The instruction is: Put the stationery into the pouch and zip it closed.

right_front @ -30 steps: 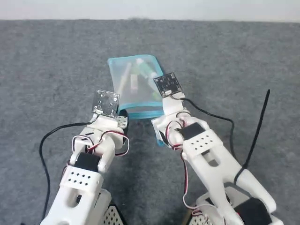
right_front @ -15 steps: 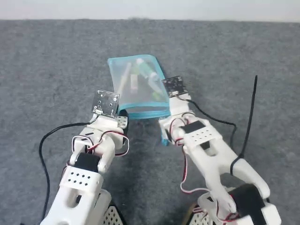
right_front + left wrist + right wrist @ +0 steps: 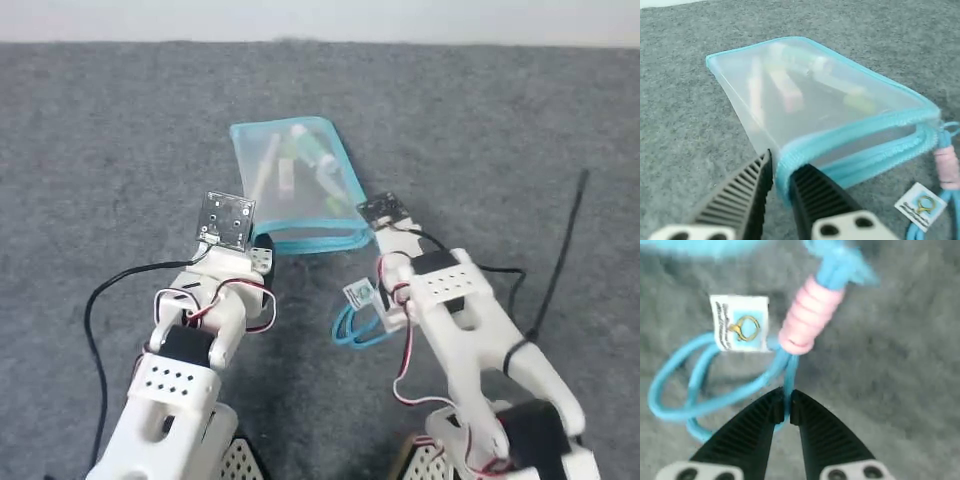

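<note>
A translucent pouch (image 3: 295,185) with a light-blue zip lies on the grey carpet, with pens and other stationery (image 3: 785,87) inside it. My left gripper (image 3: 779,187) is shut on the pouch's near corner (image 3: 785,165), at the zip's end. A blue cord (image 3: 700,390) with a pink bead (image 3: 810,315) and a white tag (image 3: 740,322) hangs from the zip pull. My right gripper (image 3: 784,407) is shut on that cord, just behind the bead. In the high view the cord loop (image 3: 358,325) lies beside the right arm, off the pouch's right corner.
Grey carpet (image 3: 120,120) covers the whole table, open on both sides of the pouch. A black cable (image 3: 555,270) rises at the right arm, another (image 3: 95,320) loops beside the left arm. A pale wall edge (image 3: 320,20) runs along the back.
The right arm has moved right and back toward its base, drawing the cord out so the blue loop and tag now show. The pouch and left arm kept still.
</note>
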### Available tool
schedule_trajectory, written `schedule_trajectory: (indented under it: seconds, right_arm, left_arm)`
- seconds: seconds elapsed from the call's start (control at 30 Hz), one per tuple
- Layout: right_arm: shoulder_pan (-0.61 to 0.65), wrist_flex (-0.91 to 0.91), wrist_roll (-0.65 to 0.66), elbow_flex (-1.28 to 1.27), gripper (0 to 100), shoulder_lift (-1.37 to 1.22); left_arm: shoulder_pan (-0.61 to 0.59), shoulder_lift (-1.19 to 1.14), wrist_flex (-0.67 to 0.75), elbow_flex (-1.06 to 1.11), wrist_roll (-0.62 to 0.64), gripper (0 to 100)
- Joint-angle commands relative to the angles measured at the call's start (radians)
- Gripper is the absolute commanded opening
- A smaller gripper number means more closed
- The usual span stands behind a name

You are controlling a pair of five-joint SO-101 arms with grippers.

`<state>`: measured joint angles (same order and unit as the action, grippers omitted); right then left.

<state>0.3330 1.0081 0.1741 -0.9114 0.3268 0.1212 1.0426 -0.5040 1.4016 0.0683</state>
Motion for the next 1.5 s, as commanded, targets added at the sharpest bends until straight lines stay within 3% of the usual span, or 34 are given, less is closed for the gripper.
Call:
schedule_trajectory:
  seconds: [0.0, 0.1, 0.2, 0.4, 0.5, 0.63, 0.87, 1.1, 1.47]
  right_arm:
    - [-0.094, 0.068, 0.086, 0.025, 0.7, 0.111]
    - [-0.173, 0.120, 0.127, 0.025, 0.7, 0.196]
    - [-0.173, 0.163, 0.127, 0.025, 0.7, 0.291]
    - [-0.056, 0.154, 0.023, 0.020, 1.3, 0.426]
    - [-0.013, 0.124, 0.018, -0.008, 7.5, 0.444]
    - [-0.002, 0.081, 0.023, -0.060, 17.7, 0.447]
    - [-0.004, -0.166, 0.017, -0.183, 16.5, 0.447]
    - [0.022, -0.292, 0.014, -0.166, 16.6, 0.437]
    - [0.101, -0.302, 0.015, -0.035, 16.9, 0.254]
  left_arm:
    - [0.011, 0.002, 0.011, -0.041, -0.015, 1]
    - [0.011, 0.002, 0.014, -0.041, -0.015, 1]
    - [0.014, 0.002, 0.015, -0.041, -0.015, 1]
    - [0.011, 0.002, 0.015, -0.041, -0.015, 1]
    - [0.009, 0.002, 0.012, -0.041, -0.015, 1]
    - [0.009, 0.002, 0.014, -0.041, -0.014, 1]
    - [0.009, 0.006, 0.014, -0.041, -0.014, 1]
    - [0.015, 0.006, 0.015, -0.042, -0.014, 1]
    - [0.014, 0.003, 0.015, -0.042, -0.014, 1]
